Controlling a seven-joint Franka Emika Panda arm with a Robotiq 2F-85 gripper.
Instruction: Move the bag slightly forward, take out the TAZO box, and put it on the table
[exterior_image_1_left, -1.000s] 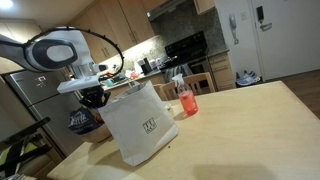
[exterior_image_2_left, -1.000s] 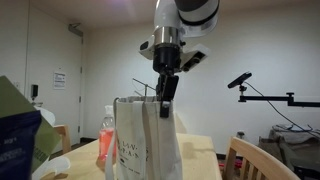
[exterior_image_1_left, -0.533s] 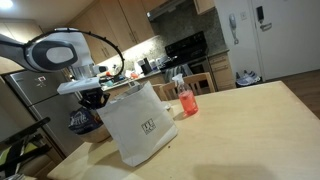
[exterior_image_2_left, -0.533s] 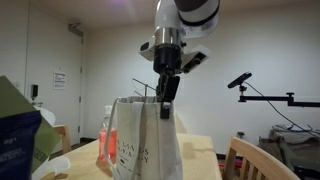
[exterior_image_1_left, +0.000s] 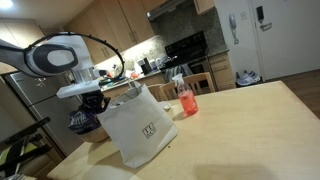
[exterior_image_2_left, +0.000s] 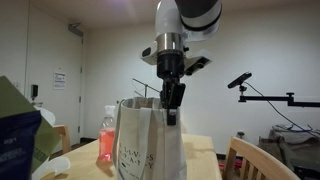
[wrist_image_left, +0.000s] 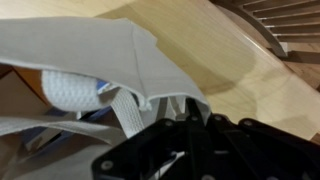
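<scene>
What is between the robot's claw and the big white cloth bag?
Nothing: the gripper is shut on the top edge of the bag. The wrist view shows the white cloth rim running straight into the closed jaws.

A home kitchen is surrounding the scene: wooden cabinets (exterior_image_1_left: 108, 24) are lining the wall, a black stove (exterior_image_1_left: 188, 47) is sitting under a range hood (exterior_image_1_left: 172, 10), and a tan wooden table (exterior_image_1_left: 250, 125) is filling the foreground.
</scene>
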